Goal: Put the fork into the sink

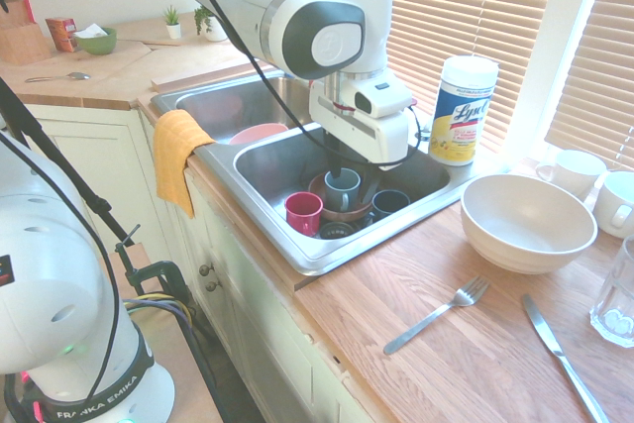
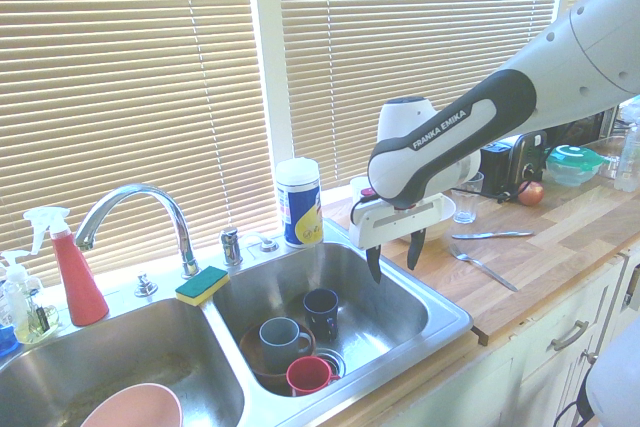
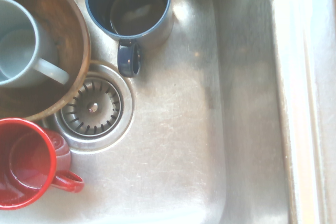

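My tool (image 2: 392, 259) hangs spread and empty over the sink (image 2: 440, 299) at frame centre. The fork (image 1: 436, 315) lies flat on the tabletop (image 1: 466, 364), lower right. It looks light, stiff and slippery, so I'd pinch mid-handle.

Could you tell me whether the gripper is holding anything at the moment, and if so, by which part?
Nothing is held. The gripper hangs open and empty over the sink, while the fork lies on the wooden counter.
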Controlling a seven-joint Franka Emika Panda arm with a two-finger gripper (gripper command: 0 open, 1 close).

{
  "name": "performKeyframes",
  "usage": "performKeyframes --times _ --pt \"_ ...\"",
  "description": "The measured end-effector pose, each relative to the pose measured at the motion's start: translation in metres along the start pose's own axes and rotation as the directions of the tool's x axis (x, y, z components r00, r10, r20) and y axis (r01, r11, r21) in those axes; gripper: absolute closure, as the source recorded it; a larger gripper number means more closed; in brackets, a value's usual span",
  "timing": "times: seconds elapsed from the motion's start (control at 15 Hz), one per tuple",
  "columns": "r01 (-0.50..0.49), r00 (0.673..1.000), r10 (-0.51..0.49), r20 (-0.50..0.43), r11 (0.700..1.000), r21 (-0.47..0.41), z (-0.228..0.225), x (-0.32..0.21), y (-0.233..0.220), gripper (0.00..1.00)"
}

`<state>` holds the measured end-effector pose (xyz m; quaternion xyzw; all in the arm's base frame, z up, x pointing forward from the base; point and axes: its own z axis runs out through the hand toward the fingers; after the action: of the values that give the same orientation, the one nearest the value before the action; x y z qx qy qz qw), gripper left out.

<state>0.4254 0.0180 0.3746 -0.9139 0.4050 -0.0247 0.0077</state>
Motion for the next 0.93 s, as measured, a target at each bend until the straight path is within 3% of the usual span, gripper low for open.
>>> performKeyframes --times 0.33,0.67,0.93 --pt "0.017 1.000 -0.017 0.000 1.000 0.005 -0.010 0.015 0.009 0.00" --pt "0.026 1.000 -0.026 0.006 1.000 0.008 -0.035 0.099 0.101 0.00" --pt "-0.018 1.000 0.018 0.010 1.000 -0.011 -0.018 0.141 0.153 0.00"
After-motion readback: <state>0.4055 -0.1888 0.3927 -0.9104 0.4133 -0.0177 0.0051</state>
